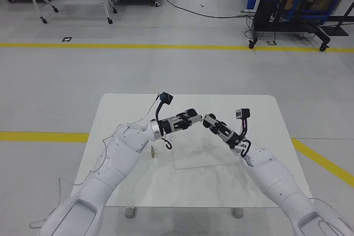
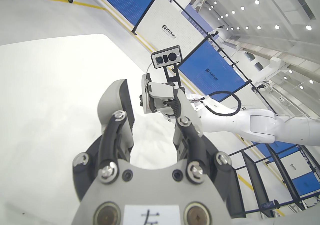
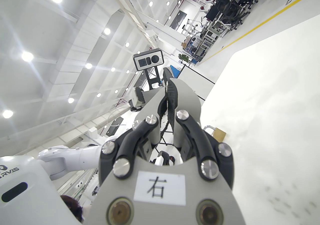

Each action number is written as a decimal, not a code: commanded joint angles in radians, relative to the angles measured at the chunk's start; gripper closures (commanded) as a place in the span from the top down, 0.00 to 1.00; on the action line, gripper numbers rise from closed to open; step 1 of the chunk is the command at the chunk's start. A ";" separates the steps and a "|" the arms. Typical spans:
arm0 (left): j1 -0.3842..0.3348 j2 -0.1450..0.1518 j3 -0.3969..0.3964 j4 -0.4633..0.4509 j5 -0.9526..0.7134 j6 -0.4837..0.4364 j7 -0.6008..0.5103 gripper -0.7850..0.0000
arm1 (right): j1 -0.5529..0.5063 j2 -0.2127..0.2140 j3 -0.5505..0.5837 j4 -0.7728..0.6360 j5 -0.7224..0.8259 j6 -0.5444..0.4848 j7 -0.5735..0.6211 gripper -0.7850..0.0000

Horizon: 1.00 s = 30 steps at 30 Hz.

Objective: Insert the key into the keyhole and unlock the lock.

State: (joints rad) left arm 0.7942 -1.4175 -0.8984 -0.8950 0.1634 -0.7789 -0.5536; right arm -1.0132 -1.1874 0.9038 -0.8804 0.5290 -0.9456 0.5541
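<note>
While the left gripper (image 1: 192, 118) hangs about half open and empty above the middle of the white table (image 1: 248, 177), the right gripper (image 3: 168, 84) faces it tip to tip, just beside it, with its pads pressed together. I cannot tell whether a key sits in that pinch, as nothing shows past the pads. The brass padlock (image 3: 218, 133) lies on the table, well apart from both grippers and close to the left forearm (image 1: 133, 140); neither gripper holds it.

If the key is in the right pinch, a mid-air hand-over looks like the likeliest failure. A thin, small thing can twist or drop when wide jaws close off-centre on it. The padlock is loose on a smooth top, so a key pushed at its keyhole would probably slide it away unless the other gripper pins it first. A slightly tilted key would likely jam at the mouth. A low sweep of the left forearm could also knock the padlock toward the table's edge.
</note>
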 commanded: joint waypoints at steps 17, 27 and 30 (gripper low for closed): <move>-0.028 -0.015 0.038 0.039 0.006 0.004 -0.027 0.26 | 0.017 -0.030 0.005 0.056 -0.027 -0.038 0.009 0.00; -0.034 -0.019 0.045 0.049 -0.003 0.002 -0.033 0.14 | 0.013 -0.038 0.022 0.068 -0.030 -0.046 0.012 0.00; -0.036 -0.019 0.046 0.052 0.002 0.007 -0.034 0.08 | 0.011 -0.040 0.027 0.066 -0.027 -0.047 0.017 0.00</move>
State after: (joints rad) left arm 0.7589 -1.4369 -0.8525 -0.8438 0.1622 -0.7742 -0.5869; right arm -1.0015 -1.2266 0.9291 -0.8132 0.5009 -0.9922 0.5693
